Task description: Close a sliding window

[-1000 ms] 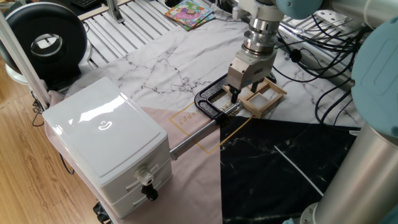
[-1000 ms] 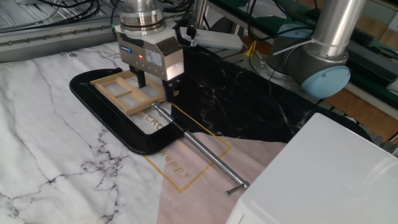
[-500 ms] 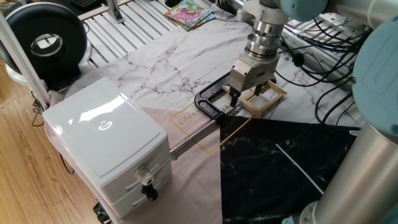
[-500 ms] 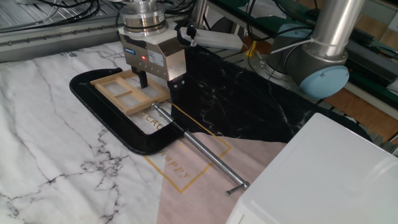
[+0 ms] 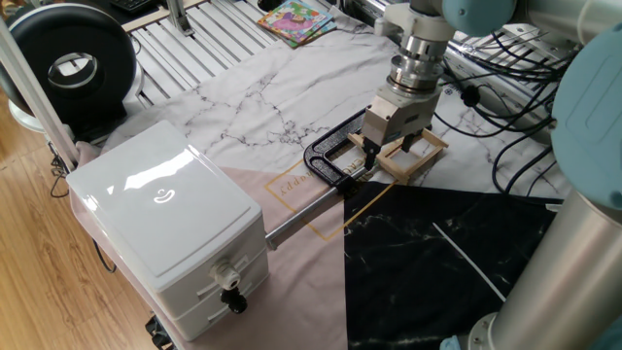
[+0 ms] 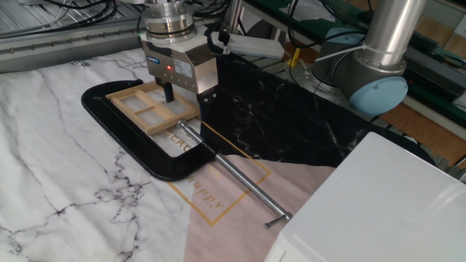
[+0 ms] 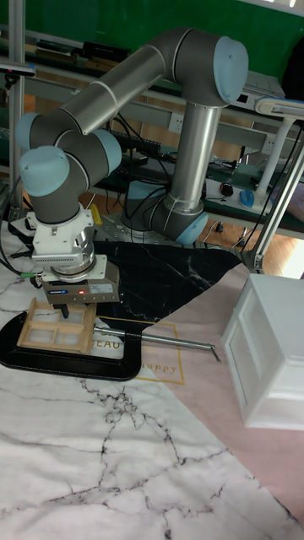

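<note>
Over the last second our two-finger gripper [image 6: 186, 96] has shifted a little along the window, away from the bare end of the clamp and further over the sash. The light tan wooden sash with its four-pane grid [image 6: 149, 107] has hardly moved in the other fixed view. We judge that the closing push has not yet taken hold, or is only just starting.

The jaws stand spread apart: one dark finger is down among the panes of the sash, the other hangs off the sash's edge on the side toward the rod. They hold nothing.

The sash lies directly under the jaws, inside the black C-clamp. The uncovered part of the clamp's opening lies to one side of the jaws, toward the white box, and shows the cloth's lettering. The sliding window [image 5: 389, 156] looks open to us, with the slide left to do.

Counting: one arm, one gripper, one window with one sash. One thin metal rod [image 6: 233, 173] runs from just beside the jaws toward one white plastic box with drawers [image 5: 170, 228], well away from them.
</note>
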Tool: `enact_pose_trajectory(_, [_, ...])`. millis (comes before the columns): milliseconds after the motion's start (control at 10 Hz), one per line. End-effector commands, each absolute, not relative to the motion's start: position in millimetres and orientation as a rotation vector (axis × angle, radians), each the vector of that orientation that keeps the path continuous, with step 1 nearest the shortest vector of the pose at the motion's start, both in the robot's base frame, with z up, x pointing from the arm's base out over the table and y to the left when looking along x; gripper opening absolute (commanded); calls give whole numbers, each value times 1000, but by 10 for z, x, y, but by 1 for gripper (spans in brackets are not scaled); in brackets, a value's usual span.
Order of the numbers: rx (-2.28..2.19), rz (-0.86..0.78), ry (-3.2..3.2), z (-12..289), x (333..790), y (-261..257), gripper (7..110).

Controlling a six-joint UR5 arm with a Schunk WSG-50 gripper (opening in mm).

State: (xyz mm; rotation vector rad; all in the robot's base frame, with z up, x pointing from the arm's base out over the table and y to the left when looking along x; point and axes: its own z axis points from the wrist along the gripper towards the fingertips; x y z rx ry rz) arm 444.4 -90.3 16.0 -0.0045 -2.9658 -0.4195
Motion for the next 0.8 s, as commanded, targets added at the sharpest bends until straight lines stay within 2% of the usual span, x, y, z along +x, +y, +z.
enact_pose_trajectory(0, [0,-433,-2958,150,4390,-937,107])
enact_pose_trajectory(400, [5,-426,-2956,119,4368,-970,107])
enact_pose_trajectory(500, [7,-427,-2956,112,4362,-977,88])
enact_pose_trajectory(700, [15,-409,-2961,97,4361,-1011,88])
